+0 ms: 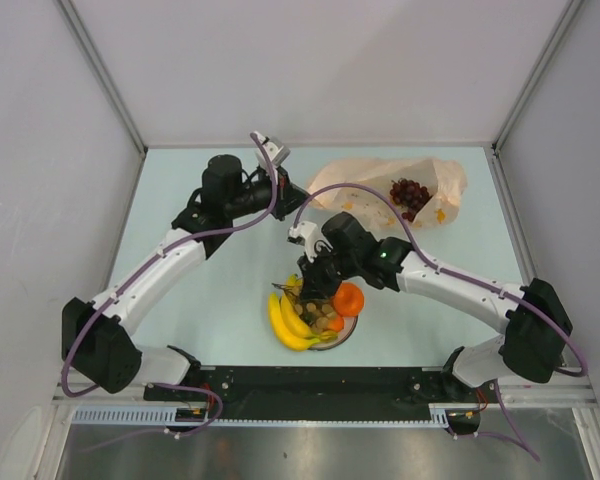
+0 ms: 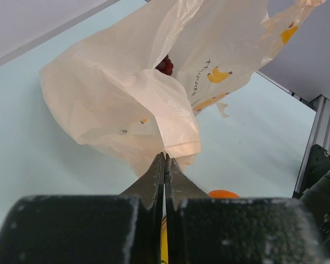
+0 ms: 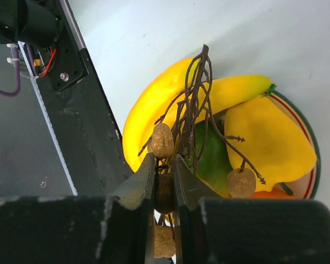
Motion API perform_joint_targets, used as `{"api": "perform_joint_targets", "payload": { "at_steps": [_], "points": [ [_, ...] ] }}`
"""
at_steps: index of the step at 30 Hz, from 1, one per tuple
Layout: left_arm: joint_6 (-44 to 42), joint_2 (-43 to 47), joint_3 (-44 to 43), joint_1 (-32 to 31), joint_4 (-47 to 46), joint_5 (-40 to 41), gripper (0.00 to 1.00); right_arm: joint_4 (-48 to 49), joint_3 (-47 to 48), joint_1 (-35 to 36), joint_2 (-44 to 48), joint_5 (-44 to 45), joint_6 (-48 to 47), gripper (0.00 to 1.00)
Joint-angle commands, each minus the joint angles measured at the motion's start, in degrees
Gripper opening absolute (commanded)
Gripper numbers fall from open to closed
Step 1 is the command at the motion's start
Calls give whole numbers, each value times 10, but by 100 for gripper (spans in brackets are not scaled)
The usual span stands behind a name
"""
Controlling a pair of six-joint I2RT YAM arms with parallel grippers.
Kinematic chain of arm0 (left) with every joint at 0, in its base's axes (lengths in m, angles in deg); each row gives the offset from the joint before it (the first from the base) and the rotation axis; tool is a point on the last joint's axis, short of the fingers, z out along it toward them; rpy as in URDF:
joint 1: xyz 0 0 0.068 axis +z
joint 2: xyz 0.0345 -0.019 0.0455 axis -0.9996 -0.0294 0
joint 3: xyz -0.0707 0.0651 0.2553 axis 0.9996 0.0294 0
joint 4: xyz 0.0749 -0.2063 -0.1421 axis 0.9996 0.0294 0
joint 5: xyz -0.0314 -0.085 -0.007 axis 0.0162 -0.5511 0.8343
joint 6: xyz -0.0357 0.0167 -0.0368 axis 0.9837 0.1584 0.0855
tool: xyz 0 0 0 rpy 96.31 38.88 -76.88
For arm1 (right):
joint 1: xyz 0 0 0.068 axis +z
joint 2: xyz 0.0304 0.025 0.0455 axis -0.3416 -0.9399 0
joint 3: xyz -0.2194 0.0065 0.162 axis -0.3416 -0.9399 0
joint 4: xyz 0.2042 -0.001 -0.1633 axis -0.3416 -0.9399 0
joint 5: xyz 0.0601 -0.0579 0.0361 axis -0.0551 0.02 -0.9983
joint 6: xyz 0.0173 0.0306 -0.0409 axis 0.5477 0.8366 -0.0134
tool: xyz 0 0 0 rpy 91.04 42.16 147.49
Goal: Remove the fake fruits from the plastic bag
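Note:
The pale-orange plastic bag (image 1: pixel 380 188) lies at the back right, with a dark purple grape bunch (image 1: pixel 409 194) inside it. My left gripper (image 1: pixel 302 192) is shut on the bag's edge (image 2: pixel 176 137), pinching a fold at its fingertips (image 2: pixel 165 158); dark red grapes (image 2: pixel 165 65) show through the opening. My right gripper (image 1: pixel 312 288) hangs over the plate (image 1: pixel 347 333), shut on the brownish grape bunch (image 3: pixel 165 190), whose twiggy stems (image 3: pixel 195 93) stick out past the tips. Below it lie the banana bunch (image 3: pixel 148 104), the green mango (image 3: pixel 212 159), a yellow pepper-like piece (image 3: pixel 269 137) and the orange (image 1: pixel 348 298).
The black base rail (image 1: pixel 310 385) runs along the near edge, close to the plate; it also shows as the rail (image 3: pixel 82 126) in the right wrist view. White walls enclose the pale table (image 1: pixel 200 300) on three sides. The plate's rim (image 3: pixel 311 159) has a dark stripe.

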Motion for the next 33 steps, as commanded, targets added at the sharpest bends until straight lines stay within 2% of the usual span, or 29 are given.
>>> {"api": "perform_joint_targets", "payload": {
  "at_steps": [1, 14, 16, 18, 20, 23, 26, 27, 28, 30, 33],
  "points": [
    [9, 29, 10, 6, -36, -9, 0, 24, 10, 13, -9, 9, 28, 0],
    [19, 33, 12, 7, -45, -16, 0, -58, 30, 16, 0, 33, 15, 0],
    [20, 31, 11, 7, -47, -16, 0, -54, 26, 16, 0, 27, 10, 13],
    [20, 30, 8, 7, -46, -17, 0, -44, 20, 16, -4, 27, 11, 21],
    [19, 29, 6, 7, -44, -17, 0, -40, 12, 17, -11, 19, 12, 24],
    [20, 29, 8, 7, -44, -17, 0, -34, 3, 17, -12, -1, 18, 33],
    [21, 29, 12, 7, -46, -18, 0, -32, 2, 16, -5, 5, 1, 50],
    [21, 28, 12, 7, -47, -18, 0, -32, 2, 16, -1, 5, -5, 62],
    [21, 28, 12, 7, -46, -18, 0, -32, 3, 16, 2, 5, -18, 66],
    [21, 24, 12, 7, -47, -18, 0, -35, 6, 12, 17, 0, -33, 73],
    [23, 20, 10, 7, -49, -19, 0, -51, 26, -13, 48, -51, -58, 74]
  ]
}}
